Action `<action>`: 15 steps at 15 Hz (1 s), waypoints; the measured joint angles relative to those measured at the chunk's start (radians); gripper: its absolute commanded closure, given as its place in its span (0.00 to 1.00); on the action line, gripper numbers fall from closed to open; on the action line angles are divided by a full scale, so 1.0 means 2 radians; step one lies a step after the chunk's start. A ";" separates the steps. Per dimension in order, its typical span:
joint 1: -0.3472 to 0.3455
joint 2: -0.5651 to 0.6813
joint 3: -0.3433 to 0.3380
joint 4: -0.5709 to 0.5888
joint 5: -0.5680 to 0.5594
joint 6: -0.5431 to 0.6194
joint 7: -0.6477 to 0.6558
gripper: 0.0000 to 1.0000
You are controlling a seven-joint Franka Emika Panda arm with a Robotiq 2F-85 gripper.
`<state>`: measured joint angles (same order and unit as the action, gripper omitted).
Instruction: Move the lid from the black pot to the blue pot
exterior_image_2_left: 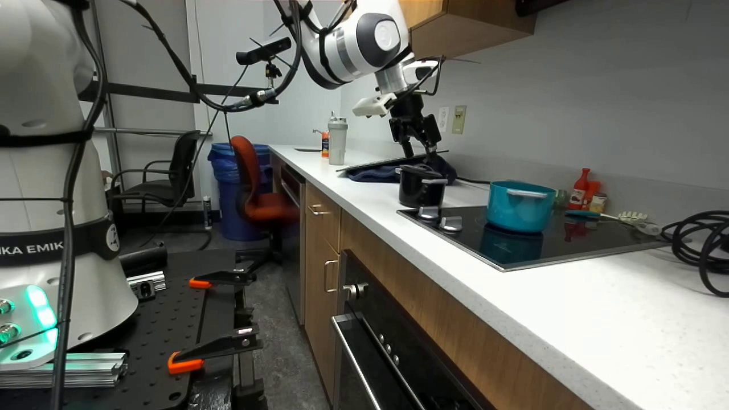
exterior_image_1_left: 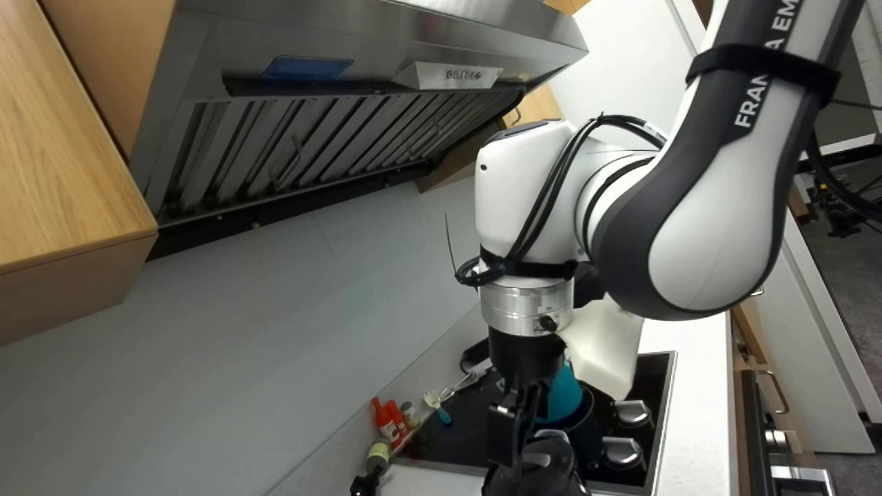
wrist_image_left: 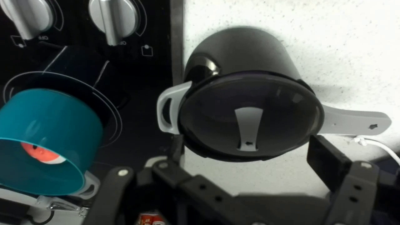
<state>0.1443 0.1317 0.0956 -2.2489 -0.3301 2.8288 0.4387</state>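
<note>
The black pot (wrist_image_left: 243,47) stands on the white counter beside the cooktop, with grey handles. It also shows in both exterior views (exterior_image_2_left: 418,191) (exterior_image_1_left: 530,482). The dark round lid (wrist_image_left: 212,109) with a grey strip handle (wrist_image_left: 249,125) lies on top of it. The blue pot (wrist_image_left: 53,115) stands uncovered on the cooktop, also in both exterior views (exterior_image_2_left: 519,208) (exterior_image_1_left: 563,396). An orange and white item (wrist_image_left: 40,153) shows inside it. My gripper (wrist_image_left: 247,137) is open and empty, pointing down above the lid, fingers apart on either side in the wrist view. It also shows above the black pot (exterior_image_2_left: 420,151).
The black cooktop (exterior_image_2_left: 575,245) has silver knobs (exterior_image_2_left: 451,223) on the black pot's side. Red bottles (exterior_image_2_left: 580,191) and utensils (exterior_image_2_left: 626,217) lie along the wall side. A dark cloth (exterior_image_2_left: 373,173) with a flat rack lies behind the black pot. A grey bottle (exterior_image_2_left: 337,141) stands farther back.
</note>
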 measured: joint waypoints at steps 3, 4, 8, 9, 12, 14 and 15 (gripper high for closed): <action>0.000 0.015 0.000 0.009 0.000 0.000 0.001 0.35; 0.000 0.019 0.000 0.012 0.000 0.000 0.001 0.42; 0.001 0.027 0.000 0.024 0.000 0.000 0.001 0.73; 0.001 0.028 0.000 0.026 0.000 0.000 0.001 0.80; 0.001 0.030 -0.001 0.030 0.000 0.000 0.001 0.99; 0.001 0.032 -0.001 0.033 0.000 0.000 0.002 0.98; 0.001 0.032 -0.001 0.034 0.000 0.000 0.002 0.97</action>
<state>0.1471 0.1962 0.0933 -2.1808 -0.3301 2.8293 0.4429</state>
